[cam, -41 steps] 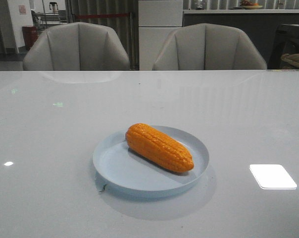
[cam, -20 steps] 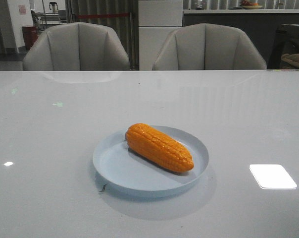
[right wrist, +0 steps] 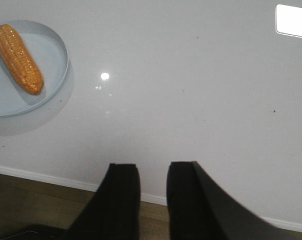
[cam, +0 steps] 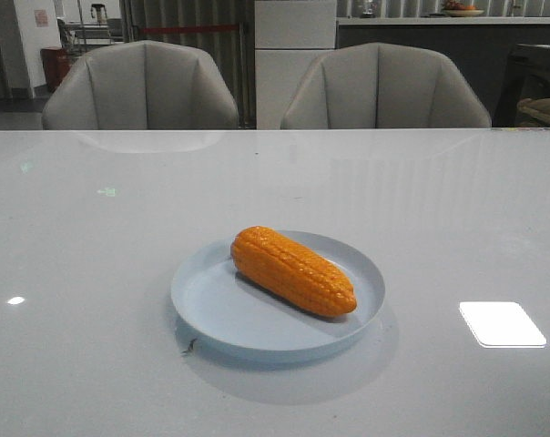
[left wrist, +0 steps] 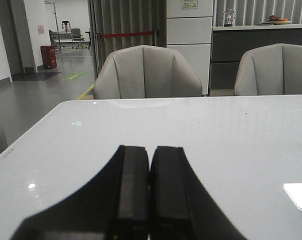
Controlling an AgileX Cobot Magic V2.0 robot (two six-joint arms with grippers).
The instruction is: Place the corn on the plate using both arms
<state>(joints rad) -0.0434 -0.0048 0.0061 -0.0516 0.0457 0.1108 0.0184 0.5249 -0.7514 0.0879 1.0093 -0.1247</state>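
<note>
The orange corn [cam: 293, 270] lies on its side inside the pale blue plate [cam: 211, 314] near the middle of the table, its thick end toward the back left. The right wrist view shows the corn [right wrist: 17, 58] on the plate [right wrist: 53, 37] too. Neither gripper shows in the front view. My left gripper [left wrist: 151, 152] is shut and empty, raised above the table and looking toward the chairs. My right gripper [right wrist: 153, 170] is open by a small gap and empty, held over the table's near edge, well away from the plate.
Two grey chairs [cam: 140, 86] [cam: 384, 88] stand behind the table's far edge. A bright light reflection [cam: 501, 323] lies on the glossy white tabletop at the right. The table's near edge and wooden floor [right wrist: 36, 200] show under my right gripper.
</note>
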